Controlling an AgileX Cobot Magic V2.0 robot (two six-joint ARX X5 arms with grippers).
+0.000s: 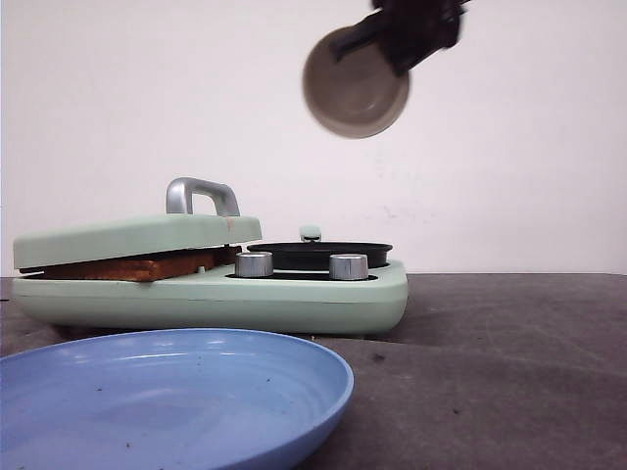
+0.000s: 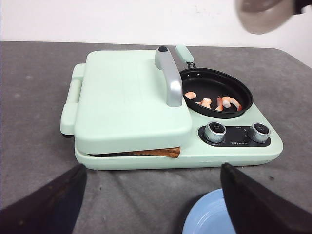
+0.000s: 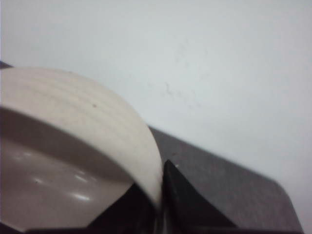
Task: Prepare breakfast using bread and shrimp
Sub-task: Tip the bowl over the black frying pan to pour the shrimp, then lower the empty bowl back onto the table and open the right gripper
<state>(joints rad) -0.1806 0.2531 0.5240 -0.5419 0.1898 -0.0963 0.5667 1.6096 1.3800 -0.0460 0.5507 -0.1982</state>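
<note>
The bread (image 1: 137, 266) lies pressed under the shut pale green lid (image 1: 137, 238) of the breakfast maker; its brown crust shows in the left wrist view (image 2: 161, 152). Several orange-red shrimp (image 2: 217, 102) lie in the black pan (image 2: 217, 92). My right gripper (image 1: 416, 34) is shut on the rim of the beige bowl (image 1: 353, 90), held tilted high above the pan; the bowl fills the right wrist view (image 3: 73, 161) and looks empty. My left gripper (image 2: 151, 195) is open, hovering in front of the maker above the table.
A blue plate (image 1: 167, 397) lies on the grey table in front of the maker, its edge also in the left wrist view (image 2: 209, 217). Two silver knobs (image 1: 299, 265) sit on the maker's front right. The lid has a silver handle (image 1: 201, 194).
</note>
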